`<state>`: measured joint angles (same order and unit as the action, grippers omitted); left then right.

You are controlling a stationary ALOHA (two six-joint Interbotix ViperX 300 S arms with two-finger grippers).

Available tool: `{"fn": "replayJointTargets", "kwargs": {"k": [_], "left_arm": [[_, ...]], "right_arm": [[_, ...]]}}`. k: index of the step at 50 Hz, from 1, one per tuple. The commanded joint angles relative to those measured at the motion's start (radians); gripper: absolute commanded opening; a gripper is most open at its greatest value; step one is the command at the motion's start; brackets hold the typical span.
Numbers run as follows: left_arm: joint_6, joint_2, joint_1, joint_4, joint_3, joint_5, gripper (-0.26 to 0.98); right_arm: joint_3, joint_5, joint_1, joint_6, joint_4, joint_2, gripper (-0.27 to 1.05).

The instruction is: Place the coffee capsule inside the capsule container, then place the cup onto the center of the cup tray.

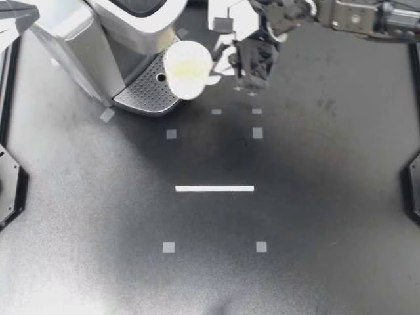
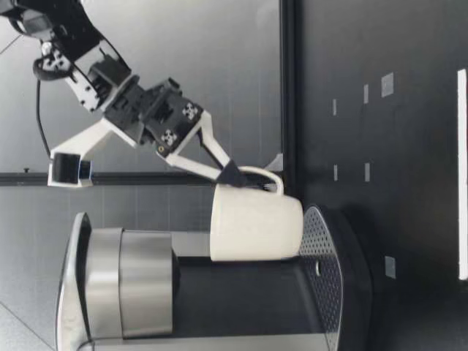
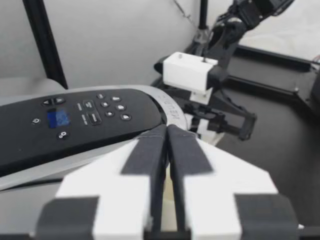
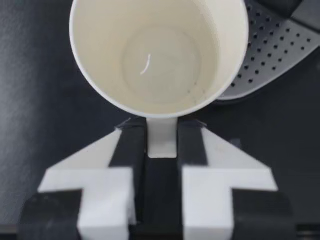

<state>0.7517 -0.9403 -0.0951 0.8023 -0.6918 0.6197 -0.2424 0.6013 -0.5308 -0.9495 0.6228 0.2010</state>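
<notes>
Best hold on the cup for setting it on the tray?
Its handle, pinched across the flat sides from the side away from the coffee machine, as my right gripper has it: the cup is upright, the machine blocks the far side.

Top view's edge cuts off the coffee machine (image 1: pixel 98 39). The cup (image 1: pixel 188 69) hides part of the cup tray (image 1: pixel 146 95). Its handle (image 4: pixel 161 136) is partly buried in the right claw (image 1: pixel 226 71). Cup-to-tray contact unclear. Symbols on the panel buttons (image 3: pixel 102 107) too small.

Matte black table (image 1: pixel 328 216) with small grey tape squares (image 1: pixel 168 247), plain pale wall (image 2: pixel 205 44) beyond its far edge
</notes>
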Motion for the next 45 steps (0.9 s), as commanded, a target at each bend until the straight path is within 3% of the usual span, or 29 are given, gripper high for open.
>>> {"fn": "replayJointTargets", "kwargs": {"k": [1,45], "left_arm": [[0.002,0.003,0.002,0.005,0.011,-0.008,0.11],[0.002,0.008,0.002,0.005,0.009,-0.006,0.11]], "right_arm": [[0.046,-0.006,0.005,-0.003,0.002,0.0,0.1],[0.097,-0.072,0.006,-0.006,-0.026,0.094,0.1]]}}
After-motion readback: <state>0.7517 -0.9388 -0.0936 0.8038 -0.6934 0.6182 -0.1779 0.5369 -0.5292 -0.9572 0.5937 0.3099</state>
